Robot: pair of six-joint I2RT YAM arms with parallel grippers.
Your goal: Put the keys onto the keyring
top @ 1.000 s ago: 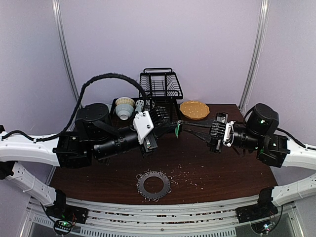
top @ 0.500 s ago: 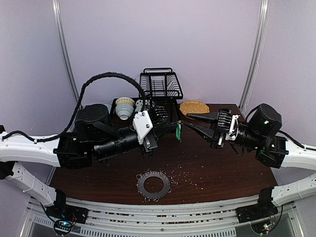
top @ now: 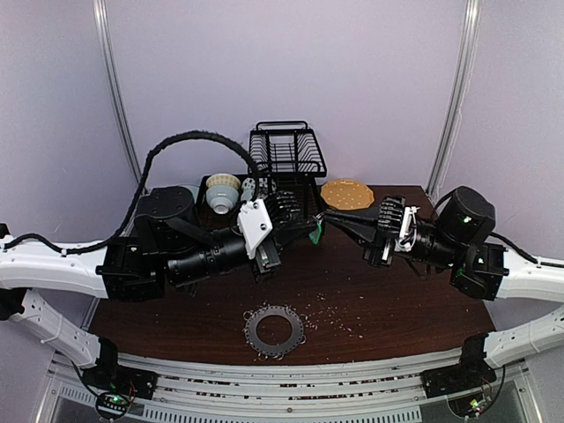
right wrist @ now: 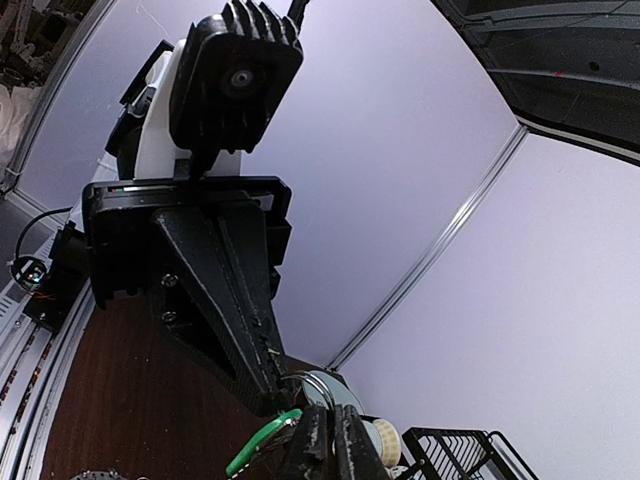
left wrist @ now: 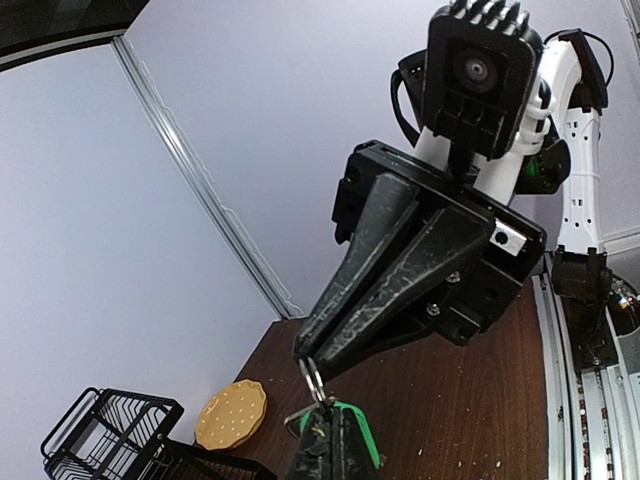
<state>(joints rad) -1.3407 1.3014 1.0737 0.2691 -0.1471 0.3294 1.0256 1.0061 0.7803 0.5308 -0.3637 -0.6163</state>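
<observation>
key pinched mid-air between your left hand and right hand, both clamped narrow on it | keyring held up between the hands too | nothing threaded yet

The key, bright green-headed, is up off the desk at frame centre, pinched where the left gripper and right gripper meet. A dark grey disc fringed with wire loops lies flat at lower centre, well apart.

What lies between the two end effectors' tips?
There, the left end effector holds a green-headed key, the right end effector a silver wire loop; both wrist views show them.
</observation>
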